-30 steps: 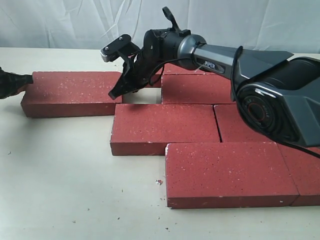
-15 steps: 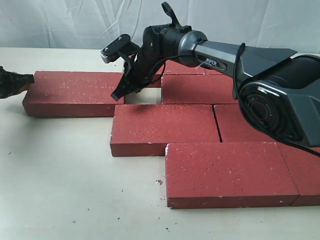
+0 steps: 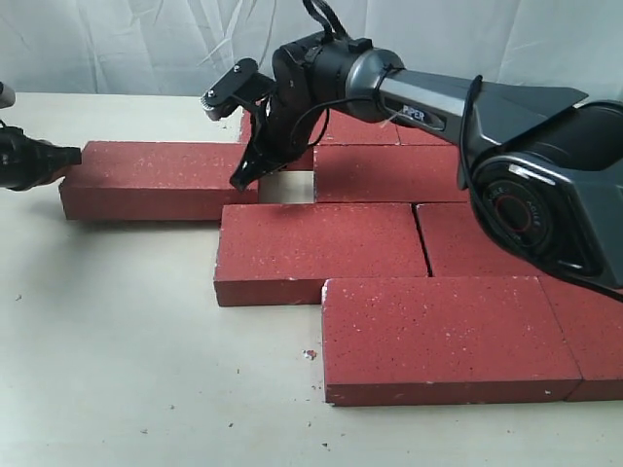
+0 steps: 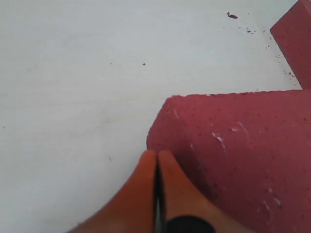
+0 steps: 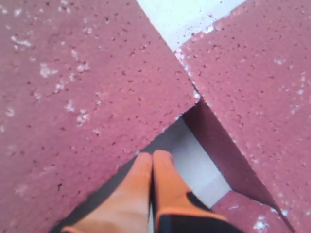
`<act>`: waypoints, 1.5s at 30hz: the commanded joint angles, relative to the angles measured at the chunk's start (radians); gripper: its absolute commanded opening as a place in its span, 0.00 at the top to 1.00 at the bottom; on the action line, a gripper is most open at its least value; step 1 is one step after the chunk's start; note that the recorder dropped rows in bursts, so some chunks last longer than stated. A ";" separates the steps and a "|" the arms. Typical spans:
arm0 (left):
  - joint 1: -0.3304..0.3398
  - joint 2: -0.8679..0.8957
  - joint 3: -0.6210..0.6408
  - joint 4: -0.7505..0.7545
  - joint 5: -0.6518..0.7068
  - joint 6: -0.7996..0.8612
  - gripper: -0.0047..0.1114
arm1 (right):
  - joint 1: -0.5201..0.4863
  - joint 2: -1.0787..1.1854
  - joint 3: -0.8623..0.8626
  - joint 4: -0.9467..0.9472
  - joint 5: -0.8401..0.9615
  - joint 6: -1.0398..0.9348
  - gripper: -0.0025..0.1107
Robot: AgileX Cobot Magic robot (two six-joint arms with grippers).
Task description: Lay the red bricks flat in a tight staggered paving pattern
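1. Exterior view: red bricks lie flat in staggered rows on a pale table. The leftmost brick has the left gripper at its outer end and the right gripper at its inner end.
2. Left wrist view: the left gripper's orange fingertips are pressed together, empty, against that brick's corner.
3. Right wrist view: the right gripper is clamped tight on nothing, its tip in a gap between bricks.

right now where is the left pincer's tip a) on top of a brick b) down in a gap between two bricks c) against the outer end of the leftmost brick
c: the shut left pincer meets the short end of the brick, not its top.
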 commanded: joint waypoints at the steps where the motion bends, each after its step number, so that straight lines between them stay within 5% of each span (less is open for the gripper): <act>1: -0.007 0.003 -0.001 -0.006 -0.038 0.003 0.96 | 0.002 -0.022 -0.001 -0.043 0.052 0.014 0.98; 14: -0.007 -0.029 -0.001 0.007 -0.119 -0.012 0.96 | 0.002 -0.104 0.001 -0.238 0.229 0.195 0.98; 25: -0.007 -0.096 -0.001 0.218 -0.105 -0.183 0.96 | 0.002 -0.250 0.170 -0.309 0.434 0.191 0.98; 31: -0.007 -0.171 -0.001 0.442 -0.106 -0.402 0.96 | 0.002 -0.442 0.464 -0.305 0.248 0.195 0.98; 38: -0.020 -0.286 -0.001 0.730 -0.100 -0.716 0.96 | -0.103 -0.779 0.955 -0.307 -0.281 0.219 0.98; 45: -0.070 -0.227 0.024 0.830 -0.203 -0.823 0.96 | -0.176 -0.815 1.007 -0.282 -0.355 0.219 0.98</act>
